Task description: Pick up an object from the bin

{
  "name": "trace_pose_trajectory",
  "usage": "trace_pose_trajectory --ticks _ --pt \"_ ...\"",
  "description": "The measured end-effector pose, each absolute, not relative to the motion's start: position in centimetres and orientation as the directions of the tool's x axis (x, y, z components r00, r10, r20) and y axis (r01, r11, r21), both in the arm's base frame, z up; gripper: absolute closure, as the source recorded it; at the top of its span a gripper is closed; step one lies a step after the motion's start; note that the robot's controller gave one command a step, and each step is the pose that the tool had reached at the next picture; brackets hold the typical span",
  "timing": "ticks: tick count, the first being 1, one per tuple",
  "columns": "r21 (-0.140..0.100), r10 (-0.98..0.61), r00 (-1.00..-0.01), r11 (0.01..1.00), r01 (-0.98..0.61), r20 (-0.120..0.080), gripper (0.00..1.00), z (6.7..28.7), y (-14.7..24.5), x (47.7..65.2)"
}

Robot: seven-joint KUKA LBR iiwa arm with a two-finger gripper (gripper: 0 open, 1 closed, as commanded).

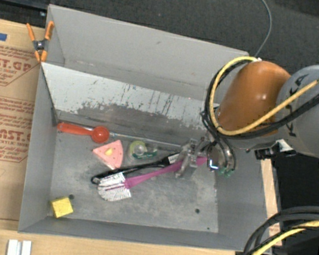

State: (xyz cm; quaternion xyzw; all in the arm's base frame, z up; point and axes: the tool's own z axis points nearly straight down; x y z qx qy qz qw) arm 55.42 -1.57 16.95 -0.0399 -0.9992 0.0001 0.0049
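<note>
In the bin (33,193), a spoon (83,132) lay along the foot of the far wall at the left, its bowl pointing right. Just right of the bowl and slightly nearer sat a wedge-shaped block (110,153), and right of that a small round thing (138,148), close to the far wall. 2 long-handled tools, a brush (151,176) and a slimmer tool (141,166), lay side by side on a slant across the middle of the floor. Their heads lay just in front of the wedge and their handles ran toward the far right. The gripper (189,162) stood at the handles' right end. A small cube (62,206) lay in the near left corner, well apart from the rest.
</note>
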Motion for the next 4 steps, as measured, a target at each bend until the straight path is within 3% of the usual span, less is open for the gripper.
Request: trace_pose_trajectory --ticks 1,2,3,4 --pt "0.000 0.037 -0.999 0.999 0.037 0.002 1.00 10.5 -6.4 55.3" --pt "-0.002 0.107 -0.994 0.994 0.107 0.010 1.00 9.4 -5.3 54.4" --pt "-0.001 0.084 -0.996 0.996 0.084 0.004 1.00 8.5 -8.4 54.4" --pt "0.003 0.178 -0.984 0.984 0.178 0.004 1.00 7.5 -5.6 54.2"
